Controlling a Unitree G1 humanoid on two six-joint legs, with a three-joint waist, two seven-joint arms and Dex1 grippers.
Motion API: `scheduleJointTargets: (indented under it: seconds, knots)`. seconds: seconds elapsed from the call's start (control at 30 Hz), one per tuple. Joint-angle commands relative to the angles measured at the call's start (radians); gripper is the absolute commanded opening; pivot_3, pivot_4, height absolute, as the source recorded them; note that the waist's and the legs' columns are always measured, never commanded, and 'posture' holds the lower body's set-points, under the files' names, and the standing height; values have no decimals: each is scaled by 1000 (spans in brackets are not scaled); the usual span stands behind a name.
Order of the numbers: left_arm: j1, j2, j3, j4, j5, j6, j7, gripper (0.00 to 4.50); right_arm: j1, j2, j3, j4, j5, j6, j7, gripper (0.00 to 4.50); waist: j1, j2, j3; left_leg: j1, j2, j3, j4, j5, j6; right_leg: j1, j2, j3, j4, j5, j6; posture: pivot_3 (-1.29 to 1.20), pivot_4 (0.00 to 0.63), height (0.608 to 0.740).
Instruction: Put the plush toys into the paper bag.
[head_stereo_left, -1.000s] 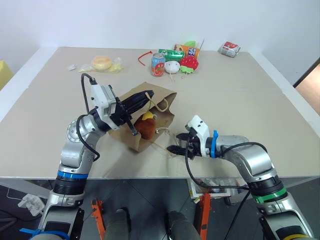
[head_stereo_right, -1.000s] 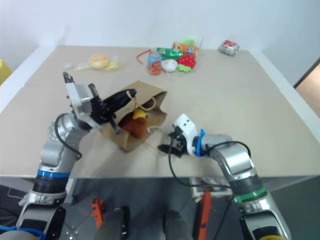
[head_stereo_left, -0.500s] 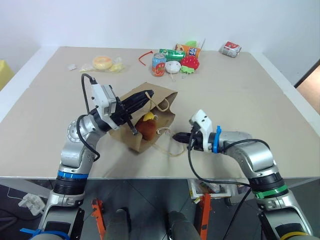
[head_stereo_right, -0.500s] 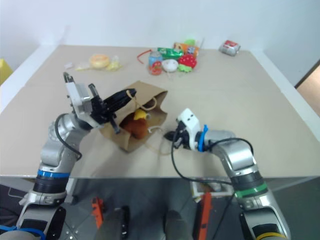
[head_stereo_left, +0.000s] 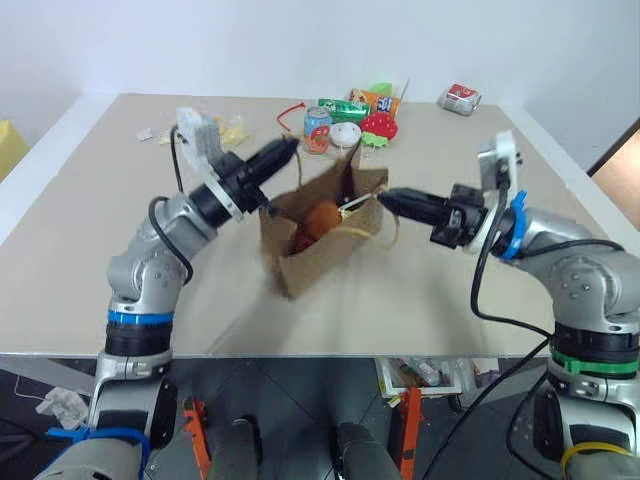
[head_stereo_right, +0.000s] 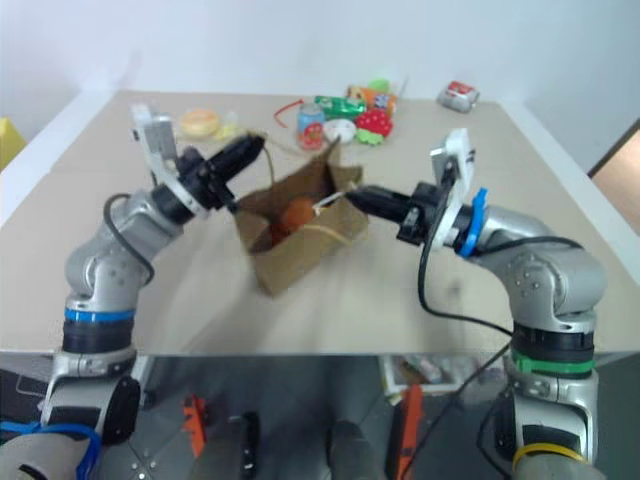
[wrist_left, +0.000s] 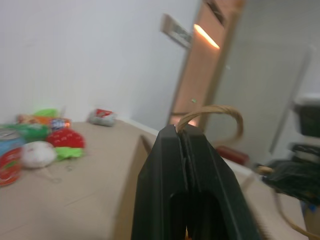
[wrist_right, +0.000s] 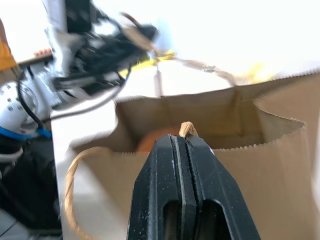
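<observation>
Above the table (head_stereo_left: 120, 250), both grippers, left (head_stereo_left: 292, 146) and right (head_stereo_left: 385, 196), now clamped on handles, have lifted the paper bag (head_stereo_left: 330, 240) upright, toys inside.

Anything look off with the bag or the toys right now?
The paper bag hangs crooked, tilted, held by one cord handle in each shut gripper: left gripper, right gripper. An orange-brown toy shows inside; nothing spilled.

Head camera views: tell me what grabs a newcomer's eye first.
The brown paper bag stands open at the table's near middle, with the left gripper and right gripper each shut on a cord handle on opposite sides. A brown plush toy shows inside it. At the far edge sits a bright clutter with a red strawberry plush.
</observation>
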Motion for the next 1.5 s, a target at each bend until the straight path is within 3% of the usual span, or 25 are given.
scheduleJointTargets:
  seconds: [0.03,0.27,0.5,0.57,0.6,0.7,0.73,0.77,0.8,0.87,0.9,0.97,1.07,1.23,1.5]
  knots:
    - [-64,-2,69,84,-48,125,129,0,-45,18,-53,-12,65,2,-51,46,0,0,0,0,0,0,0,0,0,0,0,0,0,0,0,0,150,740]
    - [-29,34,23,80,-17,243,109,0,-22,8,15,11,16,-9,-101,46,1,0,0,-1,0,0,-1,0,0,-1,0,0,0,-1,0,0,150,740]
    - [0,30,-18,16,3,235,53,0,-70,27,84,136,-105,2,-226,46,1,0,0,-1,0,0,-2,0,-1,-2,0,0,0,-1,-1,0,150,740]
    - [4,19,-15,3,3,232,48,637,-79,29,83,156,-113,3,-233,0,1,0,0,-1,0,0,-2,0,-1,-2,0,0,0,-1,-1,0,150,740]
    - [6,15,-13,-2,7,227,46,1168,-79,29,80,157,-111,3,-230,0,1,0,0,-1,0,0,-2,0,-1,-2,0,0,0,-1,-1,0,150,740]
    - [8,-3,6,-7,12,202,55,2049,-80,26,73,160,-112,6,-230,0,1,0,0,-1,0,0,-2,0,-1,-2,0,0,0,-1,-1,0,150,740]
    - [7,-8,13,-4,14,193,58,2599,-82,26,72,162,-113,6,-230,701,1,0,0,-1,0,0,-2,0,-1,-2,0,0,0,-1,-1,0,150,740]
    - [0,-14,30,2,-1,192,57,2878,-83,24,69,163,-112,2,-226,939,1,0,0,-2,0,0,-2,0,-1,-2,0,0,0,-1,-1,0,150,740]
    - [-5,-17,42,6,-11,192,55,3480,-84,23,67,163,-111,0,-224,1576,1,0,0,-2,0,0,-2,0,-1,-2,0,0,0,-1,-1,0,150,740]
    - [-14,-20,64,7,-25,184,51,3995,-92,22,56,164,-102,3,-223,2091,0,0,0,-2,0,0,-2,0,-1,-2,0,0,0,-1,-1,0,150,740]
    - [-16,-23,80,-3,-46,176,32,4471,-97,21,42,159,-82,8,-212,2597,0,0,0,-2,0,0,-2,0,-1,-2,0,0,0,-1,-1,0,150,740]
    - [-17,-22,114,-14,-107,190,-3,4500,-106,20,8,152,-42,15,-194,3505,0,0,0,-2,0,0,-2,0,-1,-2,0,0,0,-1,-1,0,150,740]
    - [10,15,123,-30,-173,234,-85,4500,-115,23,-54,138,43,34,-168,3505,1,0,0,-2,0,0,-2,0,-1,-2,0,0,0,-1,-1,0,150,740]
    - [89,98,65,-74,-167,258,-231,4500,-95,29,-130,111,151,52,-170,3505,0,0,0,-2,0,0,-2,0,-1,-2,0,0,0,-1,-1,0,150,740]
    - [182,185,-82,-87,30,107,-382,4500,-146,56,-279,123,308,31,-271,3505,0,1,1,-2,0,0,-2,0,-1,-2,0,0,0,-3,-5,0,150,740]
